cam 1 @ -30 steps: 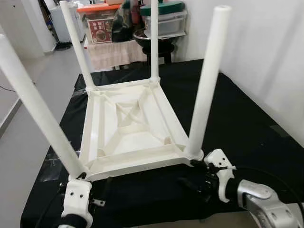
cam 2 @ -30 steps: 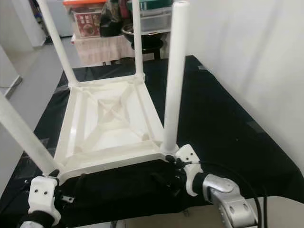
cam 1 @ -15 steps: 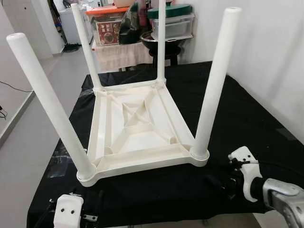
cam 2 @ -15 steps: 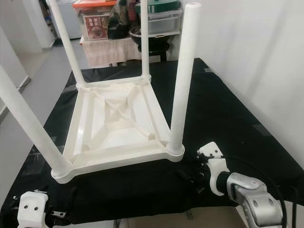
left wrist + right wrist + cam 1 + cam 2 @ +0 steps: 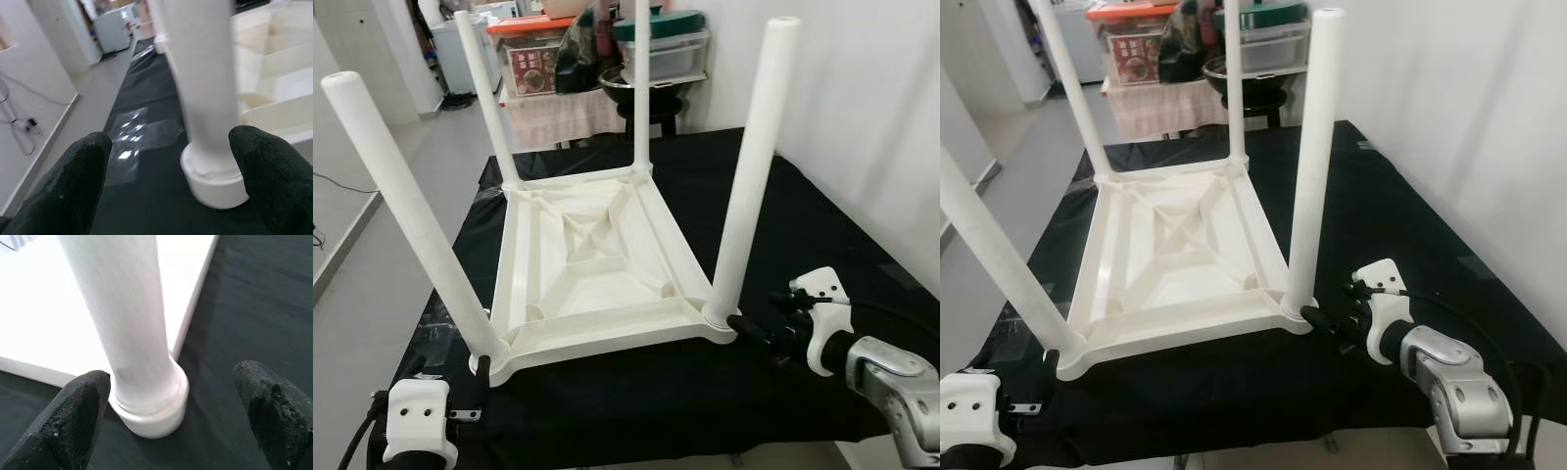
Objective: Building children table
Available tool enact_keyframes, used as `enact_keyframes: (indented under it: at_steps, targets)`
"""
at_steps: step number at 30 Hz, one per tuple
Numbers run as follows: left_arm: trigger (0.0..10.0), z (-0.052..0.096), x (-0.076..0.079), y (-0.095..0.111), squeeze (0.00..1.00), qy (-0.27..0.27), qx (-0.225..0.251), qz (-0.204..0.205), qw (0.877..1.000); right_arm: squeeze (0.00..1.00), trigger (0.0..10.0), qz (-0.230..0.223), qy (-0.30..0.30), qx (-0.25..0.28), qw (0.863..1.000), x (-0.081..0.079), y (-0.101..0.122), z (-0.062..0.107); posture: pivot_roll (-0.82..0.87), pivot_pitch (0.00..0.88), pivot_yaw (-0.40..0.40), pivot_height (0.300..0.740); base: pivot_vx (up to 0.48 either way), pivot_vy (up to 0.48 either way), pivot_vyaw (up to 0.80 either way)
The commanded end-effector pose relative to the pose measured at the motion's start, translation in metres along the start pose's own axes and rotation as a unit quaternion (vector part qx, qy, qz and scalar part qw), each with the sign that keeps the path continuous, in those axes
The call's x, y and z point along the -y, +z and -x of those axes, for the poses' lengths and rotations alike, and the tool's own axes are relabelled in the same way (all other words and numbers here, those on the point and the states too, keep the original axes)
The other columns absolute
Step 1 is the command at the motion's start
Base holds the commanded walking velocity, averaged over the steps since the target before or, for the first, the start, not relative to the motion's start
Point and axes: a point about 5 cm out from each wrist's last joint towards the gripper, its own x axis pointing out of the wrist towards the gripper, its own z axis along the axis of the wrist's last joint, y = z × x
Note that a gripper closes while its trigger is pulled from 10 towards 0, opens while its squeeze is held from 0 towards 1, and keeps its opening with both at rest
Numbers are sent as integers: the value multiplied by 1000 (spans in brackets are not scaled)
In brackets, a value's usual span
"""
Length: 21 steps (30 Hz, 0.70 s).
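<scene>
An upturned white plastic children's table (image 5: 597, 259) is seen at frame centre on the black-draped bench (image 5: 822, 245), judged light, stiff and slippery, best gripped low at the near legs, where left gripper (image 5: 168, 181) and right gripper (image 5: 171, 416) are spread wide.

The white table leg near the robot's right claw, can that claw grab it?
Probably yes. The right claw is open, with the near right leg standing between its fingers and nothing in the way.
</scene>
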Motion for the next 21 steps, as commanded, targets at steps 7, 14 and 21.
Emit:
enact_keyframes:
  at_steps: [7, 14, 21]
  targets:
    - [10000, -9, -9, -6, 1000, 20, 0, -8, 1000, 0, 10000, -4, 31, 54, 998, -9, 20, -5, -14, 0, 24, 740, 0, 0, 0]
    - [10000, -33, -14, -8, 1000, 24, 14, -6, 1000, 0, 10000, -22, 38, 109, 993, -13, 41, -13, -25, 0, 22, 740, 0, 0, 0]
    - [10000, -61, 3, -15, 0, -14, 14, 28, 999, 0, 10000, -8, 27, 140, 990, -10, 60, -21, -45, 0, 23, 740, 0, 0, 0]
